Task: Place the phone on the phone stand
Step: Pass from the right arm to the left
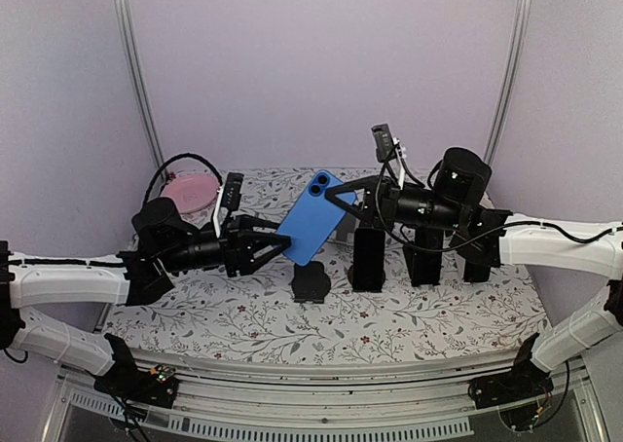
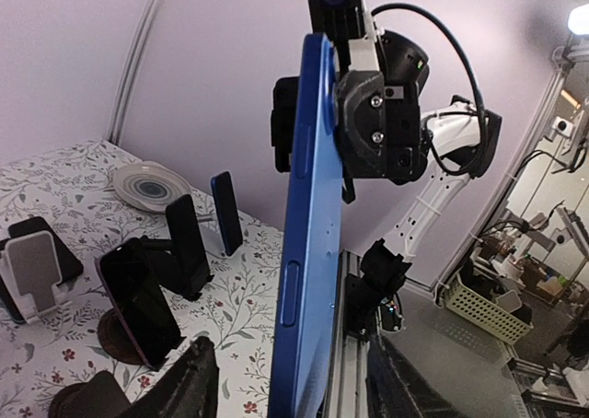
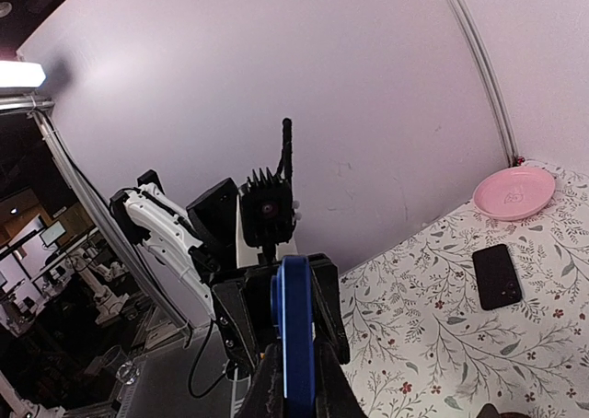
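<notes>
Between the two tools, above the counter [image 1: 243, 327], the blue phone [image 1: 313, 218] is held tilted in the air. The right tool [image 1: 339, 200] is clenched on its upper edge. The left tool [image 1: 275, 244] is set around its lower edge, though a firm grip cannot be told. If the right tool were released too early, the phone could be dropped beside the phone stand [image 1: 311, 282] below.

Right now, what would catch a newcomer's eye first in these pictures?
The bright blue phone, held in midair at the centre: the right gripper pinches its upper corner, the left gripper straddles its lower edge, jaws open. Below it, black stands sit in a row on a flowery cloth, with a pink plate at the back left.
</notes>
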Robot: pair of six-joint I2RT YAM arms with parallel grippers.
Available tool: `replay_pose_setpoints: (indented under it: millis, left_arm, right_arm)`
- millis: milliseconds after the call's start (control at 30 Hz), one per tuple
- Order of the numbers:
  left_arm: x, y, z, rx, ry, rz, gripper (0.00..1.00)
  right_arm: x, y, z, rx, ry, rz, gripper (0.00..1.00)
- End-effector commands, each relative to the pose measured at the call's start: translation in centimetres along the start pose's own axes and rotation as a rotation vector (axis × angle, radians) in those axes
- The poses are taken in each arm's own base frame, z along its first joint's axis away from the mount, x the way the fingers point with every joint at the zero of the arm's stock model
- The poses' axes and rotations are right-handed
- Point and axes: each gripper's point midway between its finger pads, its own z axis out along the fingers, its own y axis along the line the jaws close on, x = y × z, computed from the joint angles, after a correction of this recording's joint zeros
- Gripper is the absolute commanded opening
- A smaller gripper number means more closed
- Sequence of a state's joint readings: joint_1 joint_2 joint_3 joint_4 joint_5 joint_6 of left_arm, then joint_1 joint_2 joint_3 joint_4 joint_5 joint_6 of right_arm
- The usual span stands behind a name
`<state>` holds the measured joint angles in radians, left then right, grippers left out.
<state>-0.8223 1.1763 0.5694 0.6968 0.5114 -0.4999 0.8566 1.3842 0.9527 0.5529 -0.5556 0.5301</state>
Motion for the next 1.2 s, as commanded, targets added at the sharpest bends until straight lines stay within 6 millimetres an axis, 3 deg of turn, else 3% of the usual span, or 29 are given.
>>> replay_pose_setpoints:
  millis: [0,333,667,933,1033,1100,1167]
  left_arm:
    - [-0.4,-1.0,0.0,0.078,-0.038,-0.028,0.50]
    - [-0.3,-1.4,0.1,0.108,-0.068,-0.044,0.31]
    - [0.7,-2.8,1.0,0.177,-0.022,-0.044,0.29]
    - [0.9,-3.1,1.4,0.190,-0.007,-0.043,0.01]
    - [1.1,-3.0,1.6,0.179,-0.001,-0.044,0.00]
    - [1.1,-2.8,1.6,0.163,-0.003,-0.040,0.00]
    - [0.9,-2.4,1.5,0.132,-0.015,-0.032,0.00]
  right_arm:
    - [-2.5,2.3,0.2,-0.084,-0.072,-0.067,0.03]
    - [-2.6,2.4,0.4,-0.097,-0.087,-0.060,0.02]
    - [-2.5,2.5,0.6,-0.112,-0.089,-0.056,0.03]
    - [-2.4,2.4,0.6,-0.108,-0.089,-0.055,0.03]
    - [-2.3,2.3,0.6,-0.104,-0.087,-0.052,0.03]
    - [-2.2,2.2,0.6,-0.097,-0.086,-0.047,0.07]
    - [-2.2,2.0,0.6,-0.087,-0.084,-0.041,0.20]
